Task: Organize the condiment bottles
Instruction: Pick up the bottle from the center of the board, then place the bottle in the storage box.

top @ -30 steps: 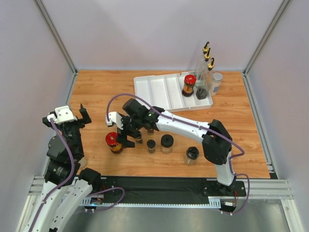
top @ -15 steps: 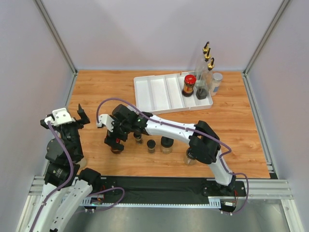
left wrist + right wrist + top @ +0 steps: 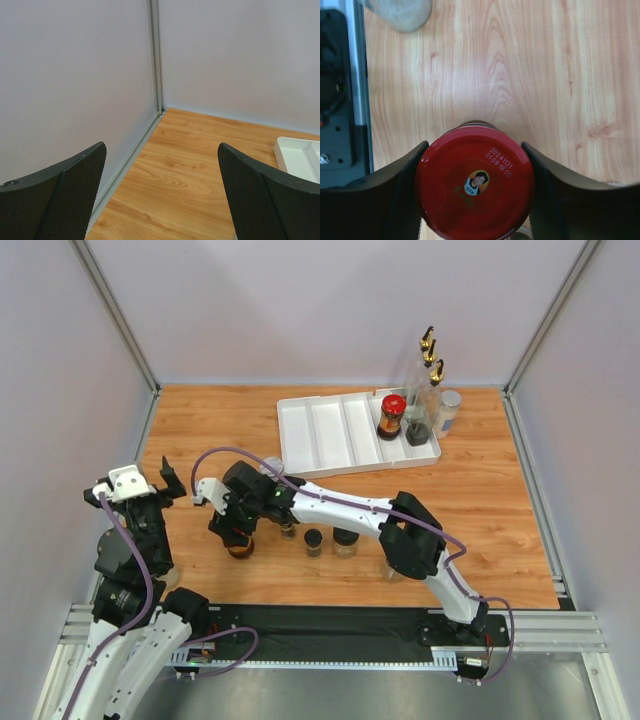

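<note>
A red-capped amber jar stands on the wooden table at the front left, its lower part showing under the arm. My right gripper is down over it, with both fingers pressed against the sides of the red cap. My left gripper hangs open near the left wall with nothing between its fingers. Three small black-lidded jars stand just right of the held jar. Another red-capped jar and gold-spouted bottles are at the tray's right end.
The white divided tray lies at the back right with a grey-lidded jar beside it. A black-lidded jar sits partly under the right arm's elbow. A pale jar stands beyond the held one. Enclosure walls stand close on the left.
My right arm has moved left and down over the red-capped jar, and its fingers have come in against the cap. The left arm has barely moved.
</note>
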Robot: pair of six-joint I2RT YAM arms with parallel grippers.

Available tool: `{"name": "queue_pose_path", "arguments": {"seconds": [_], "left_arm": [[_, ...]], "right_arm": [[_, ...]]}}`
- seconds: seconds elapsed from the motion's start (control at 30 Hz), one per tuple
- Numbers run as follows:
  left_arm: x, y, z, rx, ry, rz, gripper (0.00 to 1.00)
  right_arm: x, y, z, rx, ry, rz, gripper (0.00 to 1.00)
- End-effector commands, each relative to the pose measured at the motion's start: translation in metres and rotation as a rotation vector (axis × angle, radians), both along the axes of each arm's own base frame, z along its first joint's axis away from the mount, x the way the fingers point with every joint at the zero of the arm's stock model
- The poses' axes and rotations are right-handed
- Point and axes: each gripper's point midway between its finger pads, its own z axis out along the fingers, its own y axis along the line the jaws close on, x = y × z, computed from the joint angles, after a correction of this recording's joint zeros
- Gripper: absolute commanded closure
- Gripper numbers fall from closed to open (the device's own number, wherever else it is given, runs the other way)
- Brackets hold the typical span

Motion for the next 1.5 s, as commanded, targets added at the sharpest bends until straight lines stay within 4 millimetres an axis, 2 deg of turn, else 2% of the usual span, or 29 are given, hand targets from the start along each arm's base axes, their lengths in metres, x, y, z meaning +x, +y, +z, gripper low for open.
{"name": "queue_pose_path", "arguments": {"seconds": [0.0, 0.03, 0.07, 0.2, 0.23, 0.4, 0.47, 0.83, 1.07, 1.17, 1.47], "left_arm": [[-0.004, 0.005, 0.008, 0.006, -0.033, 0.018, 0.00], [-0.005, 0.005, 0.008, 0.005, -0.035, 0.018, 0.00], [-0.005, 0.005, 0.008, 0.005, -0.035, 0.020, 0.00], [-0.006, 0.006, 0.008, 0.005, -0.041, 0.021, 0.00], [-0.006, 0.006, 0.008, 0.003, -0.045, 0.019, 0.00], [-0.008, 0.007, 0.009, 0.006, -0.053, 0.024, 0.00], [-0.008, 0.007, 0.009, 0.004, -0.055, 0.024, 0.00], [-0.006, 0.006, 0.008, 0.008, -0.052, 0.018, 0.00], [-0.004, 0.004, 0.007, 0.012, -0.044, 0.012, 0.00], [-0.003, 0.002, 0.006, 0.015, -0.039, 0.006, 0.00], [0.002, -0.001, 0.003, 0.024, -0.020, -0.006, 0.00]], "right_arm": [[0.002, 0.011, 0.021, 0.032, -0.018, -0.004, 0.53], [0.002, 0.010, 0.026, 0.034, -0.025, 0.003, 0.61], [0.001, 0.009, 0.032, 0.031, -0.033, 0.017, 0.77], [-0.014, 0.004, 0.060, 0.071, -0.030, 0.124, 1.00], [-0.016, 0.000, 0.075, 0.095, -0.032, 0.146, 1.00], [-0.038, -0.018, 0.119, 0.160, 0.011, 0.302, 1.00], [-0.039, -0.026, 0.138, 0.184, 0.011, 0.313, 1.00], [-0.071, -0.081, 0.208, 0.245, 0.039, 0.428, 1.00], [-0.077, -0.109, 0.236, 0.244, 0.001, 0.419, 1.00], [-0.073, -0.120, 0.250, 0.250, -0.040, 0.390, 1.00], [-0.048, -0.163, 0.267, 0.235, -0.127, 0.265, 1.00]]}}
